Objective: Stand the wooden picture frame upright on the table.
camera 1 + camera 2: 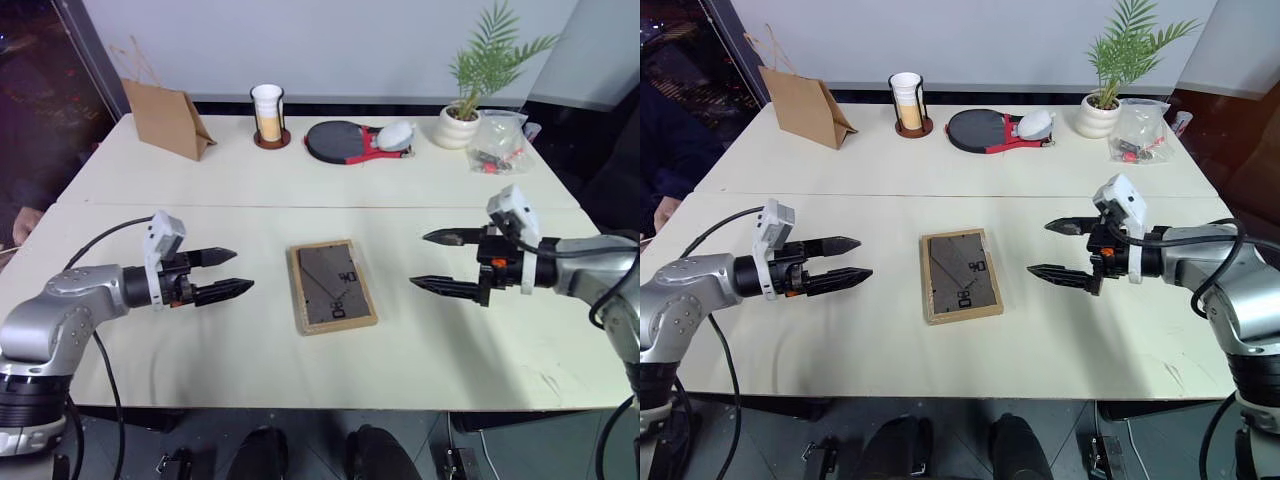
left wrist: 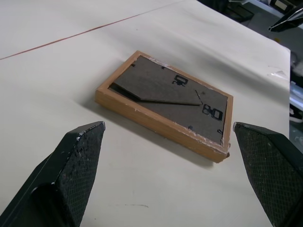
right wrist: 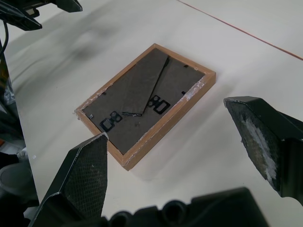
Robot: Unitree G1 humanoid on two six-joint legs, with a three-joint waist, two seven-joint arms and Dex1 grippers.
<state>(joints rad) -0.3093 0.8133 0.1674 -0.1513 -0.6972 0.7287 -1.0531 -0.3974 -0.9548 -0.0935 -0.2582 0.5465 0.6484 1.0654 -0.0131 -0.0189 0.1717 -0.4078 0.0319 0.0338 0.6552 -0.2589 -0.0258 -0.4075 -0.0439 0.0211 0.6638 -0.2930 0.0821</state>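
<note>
The wooden picture frame (image 1: 331, 286) lies flat and face down on the near half of the table (image 1: 200, 180), its dark back with folded stand and clips facing up (image 2: 163, 99) (image 3: 144, 97). My left gripper (image 1: 236, 273) hovers to its left, fingers open and pointing toward the frame, a hand's width away. To the frame's right my right gripper (image 1: 434, 262) also stands open, aimed at it, holding nothing. In the left wrist view the black fingertips (image 2: 78, 156) flank the frame without touching it.
Along the far edge stand a brown paper bag (image 1: 165, 118), a white cup in a dark holder (image 1: 268, 115), a table tennis paddle (image 1: 340, 140) with a pale object, a potted plant (image 1: 462, 120) and a clear plastic bag (image 1: 498, 142). A seam (image 1: 320, 206) crosses the tabletop.
</note>
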